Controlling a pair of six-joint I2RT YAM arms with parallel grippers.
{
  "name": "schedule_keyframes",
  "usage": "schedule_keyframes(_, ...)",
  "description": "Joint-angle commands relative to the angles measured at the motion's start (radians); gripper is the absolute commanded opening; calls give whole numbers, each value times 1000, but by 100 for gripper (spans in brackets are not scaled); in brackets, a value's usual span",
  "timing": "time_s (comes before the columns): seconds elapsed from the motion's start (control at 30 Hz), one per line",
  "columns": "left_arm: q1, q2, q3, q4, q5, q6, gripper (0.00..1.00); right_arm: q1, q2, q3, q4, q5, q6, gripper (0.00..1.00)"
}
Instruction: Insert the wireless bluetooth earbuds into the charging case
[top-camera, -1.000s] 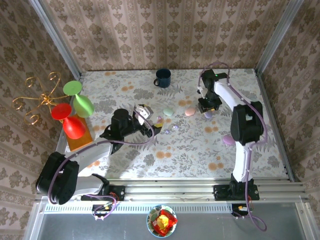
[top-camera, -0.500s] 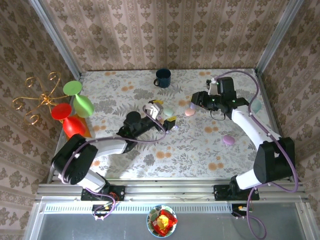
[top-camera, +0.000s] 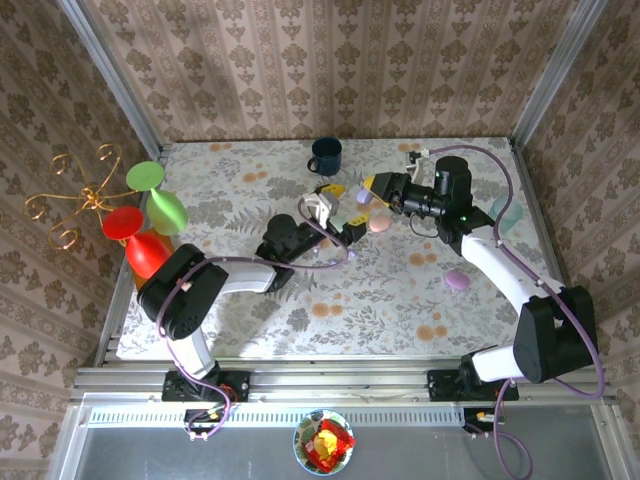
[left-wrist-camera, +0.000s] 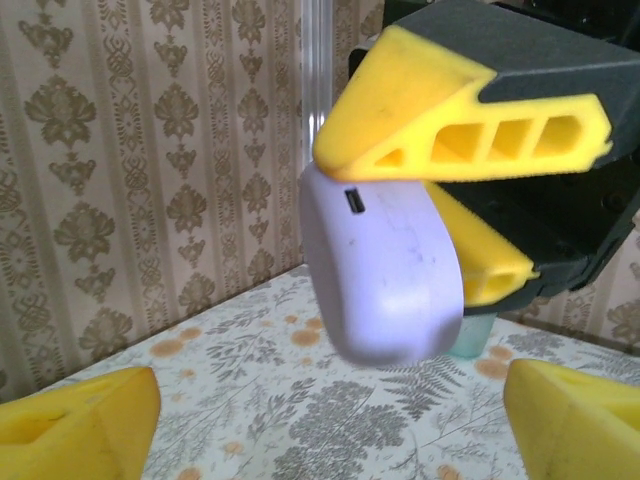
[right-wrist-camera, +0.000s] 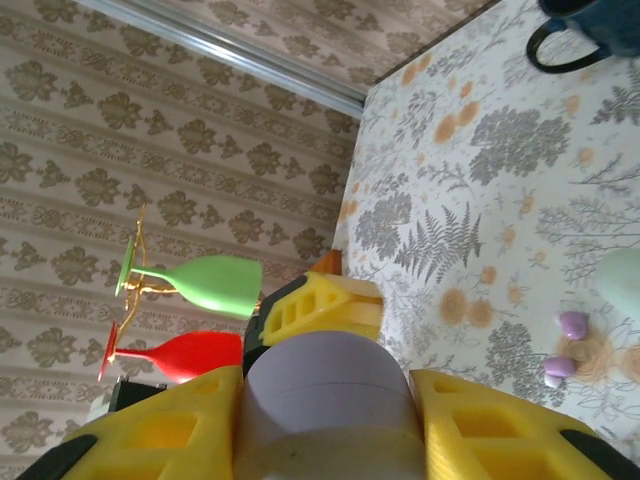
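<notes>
On the near part of the bench (top-camera: 380, 320) a second lilac case (top-camera: 456, 279) lies alone, near the right arm. Further in, both grippers meet above the middle of the bench. The right gripper (right-wrist-camera: 325, 430) is closed on the lilac charging case (left-wrist-camera: 380, 270), with one yellow finger on each side of it, and holds it in the air, clear of the bench. The left gripper (left-wrist-camera: 325, 425) faces this case from close by; its fingers stand wide apart and hold nothing. In the right wrist view two lilac earbuds (right-wrist-camera: 572, 322) lie on the bench close together, not in any case, and a pale green case (right-wrist-camera: 625, 280) lies just beside them. In the top view a pink case (top-camera: 378, 223) rests on the bench next to the held case. At the left edge of the bench are a red glass (top-camera: 140, 245) and a green glass (top-camera: 160, 200). Farthest, near the back wall, stands the blue mug (top-camera: 326, 155).
</notes>
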Motion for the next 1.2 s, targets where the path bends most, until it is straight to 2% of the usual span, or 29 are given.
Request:
schedule_keyframes(0.0,-5,14,33,54,44,-28,83,12,-8,22,36,-48,20,30)
schedule_keyframes(0.07,-2,16,43,54,43,-31,74,12,-6,24,31,-57,17,29)
schedule_keyframes(0.3,9,32,81,53,86,-45,51,13,-6,28,24,-74,13,29)
schedule_keyframes(0.47,11,31,73,52,101,-63,25,10,-7,26,3,-71,-3,30)
schedule_keyframes(0.5,11,28,70,52,102,-67,23,10,-6,26,3,-70,-10,32)
schedule_keyframes(0.63,32,7,51,49,127,-141,19,0,-21,20,1,-79,-96,48)
schedule_keyframes(0.73,78,-14,44,50,241,-295,17,-11,-63,8,0,-131,-257,62)
schedule_keyframes(0.8,112,-33,31,54,320,-406,15,-12,-97,4,-33,-182,-399,67)
schedule_keyframes(0.87,128,-58,6,54,391,-446,15,-13,-124,14,-102,-204,-517,72)
schedule_keyframes(0.93,138,-93,-23,52,439,-478,15,-14,-138,22,-145,-228,-609,74)
schedule_keyframes(1.0,151,-124,-28,52,489,-572,15,-13,-140,41,-190,-275,-689,74)
schedule_keyframes(1.07,159,-140,-18,54,544,-659,15,-13,-136,55,-203,-318,-730,74)
schedule_keyframes(1.17,159,-162,0,54,612,-716,15,-10,-117,76,-192,-382,-738,74)
